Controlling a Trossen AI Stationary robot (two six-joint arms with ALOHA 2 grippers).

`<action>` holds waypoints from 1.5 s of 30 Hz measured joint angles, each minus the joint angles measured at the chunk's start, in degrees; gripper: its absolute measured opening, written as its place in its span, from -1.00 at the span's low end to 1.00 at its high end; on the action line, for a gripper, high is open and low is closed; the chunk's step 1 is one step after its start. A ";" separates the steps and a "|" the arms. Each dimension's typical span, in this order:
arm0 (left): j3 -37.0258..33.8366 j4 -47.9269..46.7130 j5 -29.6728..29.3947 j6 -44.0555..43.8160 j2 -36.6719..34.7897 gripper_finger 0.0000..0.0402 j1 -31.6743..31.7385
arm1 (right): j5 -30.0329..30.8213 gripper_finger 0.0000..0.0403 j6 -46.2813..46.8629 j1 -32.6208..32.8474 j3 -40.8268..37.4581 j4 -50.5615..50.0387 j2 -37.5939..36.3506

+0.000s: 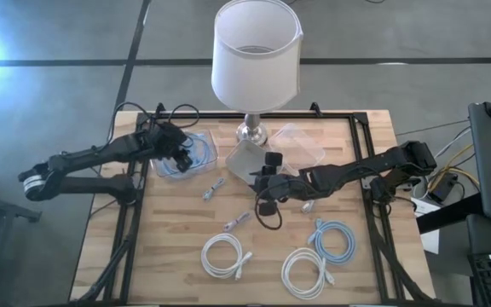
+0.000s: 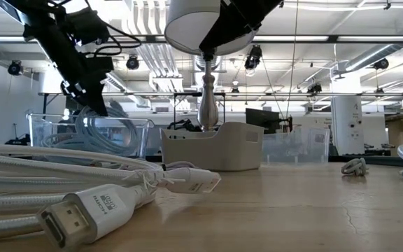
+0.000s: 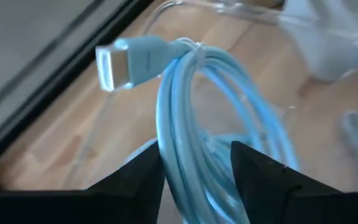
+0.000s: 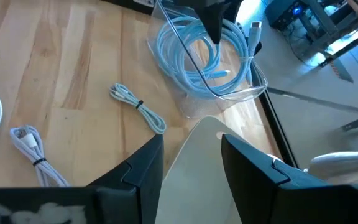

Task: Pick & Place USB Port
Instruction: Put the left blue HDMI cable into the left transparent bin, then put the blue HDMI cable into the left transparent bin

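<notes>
Left wrist view alone showed left gripper (image 3: 194, 168) jaws clamping blue cable (image 3: 185, 112) above clear bin (image 1: 186, 155), far left. Right gripper (image 4: 191, 158) jaws part open, well above grey tray (image 1: 250, 159); lamp (image 1: 256, 55) beyond.

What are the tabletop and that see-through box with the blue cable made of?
The tabletop looks like pale matte wood, with visible grain and plank seams. The box seems thin clear plastic, glossy at its rim. The blue cable looks rubbery and smooth, likely plastic-sheathed.
</notes>
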 joint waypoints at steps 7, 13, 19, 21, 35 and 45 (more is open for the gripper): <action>0.00 -1.92 -3.24 2.32 -0.02 -0.03 0.00 | -0.26 -0.12 2.84 0.00 -0.76 -0.17 0.00; 0.00 -4.51 -3.28 2.74 -0.22 -0.02 -0.02 | -3.22 -0.05 4.86 0.04 -1.18 -0.57 0.02; 1.34 -8.57 -3.23 2.79 -1.28 -0.02 -0.02 | -3.23 -0.02 7.90 0.02 -1.16 -2.90 0.02; 2.47 -9.76 -3.22 2.79 -1.63 -0.02 -0.02 | -3.23 -0.01 9.30 0.04 -1.18 -3.86 0.02; 7.07 -10.75 -3.09 3.99 -2.59 -0.02 -0.02 | -6.95 -0.01 17.98 0.40 -1.13 -11.18 0.02; 7.02 -5.21 6.93 4.08 -2.71 -0.02 -0.45 | -9.09 -0.01 27.15 0.76 -1.08 -21.78 0.02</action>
